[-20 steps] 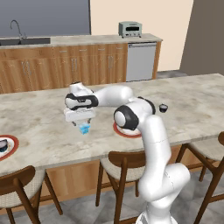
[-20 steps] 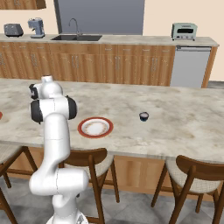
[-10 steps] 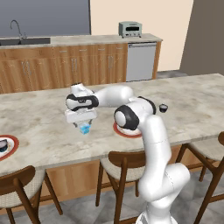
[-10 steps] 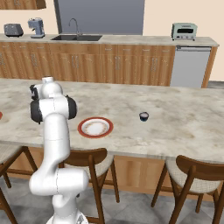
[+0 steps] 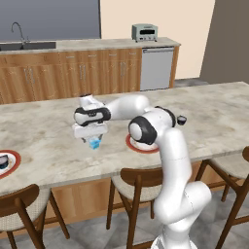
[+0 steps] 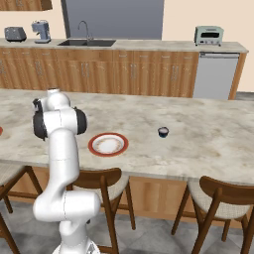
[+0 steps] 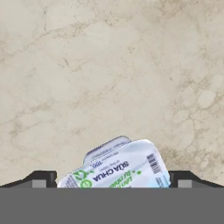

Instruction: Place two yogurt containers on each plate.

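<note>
Meanwhile, the wide-open gripper (image 5: pixel 94 139) straddles the blue yogurt box (image 7: pixel 117 168), ungripped; near plate (image 6: pixel 108 144) empty, a cup (image 6: pixel 163 132) at its three o'clock.

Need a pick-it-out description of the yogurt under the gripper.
On the long marble island counter, left of the empty red-rimmed plate, the open gripper hangs over a light blue yogurt container. It is boxy with printed text, unlike the dark round cup.
</note>
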Available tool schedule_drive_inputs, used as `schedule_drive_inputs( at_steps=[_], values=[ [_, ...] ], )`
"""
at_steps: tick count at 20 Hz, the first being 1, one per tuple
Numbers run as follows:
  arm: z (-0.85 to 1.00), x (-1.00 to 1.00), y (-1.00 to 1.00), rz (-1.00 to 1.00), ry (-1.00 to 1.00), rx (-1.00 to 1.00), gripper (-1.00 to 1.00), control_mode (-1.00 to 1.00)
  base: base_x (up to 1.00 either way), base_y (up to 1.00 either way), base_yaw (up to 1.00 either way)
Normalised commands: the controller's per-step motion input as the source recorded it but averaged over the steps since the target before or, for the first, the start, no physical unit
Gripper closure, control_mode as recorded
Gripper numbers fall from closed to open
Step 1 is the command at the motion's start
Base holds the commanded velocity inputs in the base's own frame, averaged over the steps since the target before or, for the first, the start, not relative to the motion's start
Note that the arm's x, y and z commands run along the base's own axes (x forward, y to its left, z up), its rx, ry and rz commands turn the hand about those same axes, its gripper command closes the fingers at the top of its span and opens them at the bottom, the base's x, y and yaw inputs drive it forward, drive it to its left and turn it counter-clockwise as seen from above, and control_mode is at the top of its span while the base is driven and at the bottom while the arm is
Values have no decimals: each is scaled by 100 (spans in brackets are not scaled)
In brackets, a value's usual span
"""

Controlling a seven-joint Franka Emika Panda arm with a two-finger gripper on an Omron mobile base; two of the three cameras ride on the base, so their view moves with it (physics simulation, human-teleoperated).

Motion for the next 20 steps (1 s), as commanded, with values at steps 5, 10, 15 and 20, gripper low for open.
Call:
schedule_drive_inputs(
  at_steps=[5, 10, 15, 20],
  values=[
    [-11, -12, -2, 0, -2, 8, -100, -100, 0, 0, 0],
    [-1, -8, -5, 0, -17, 1, -100, -100, 0, 0, 0],
    [-5, -7, -1, 0, -11, 0, -100, -100, 0, 0, 0],
    [-15, -11, 0, 0, 0, 3, -100, -100, 0, 0, 0]
  ],
)
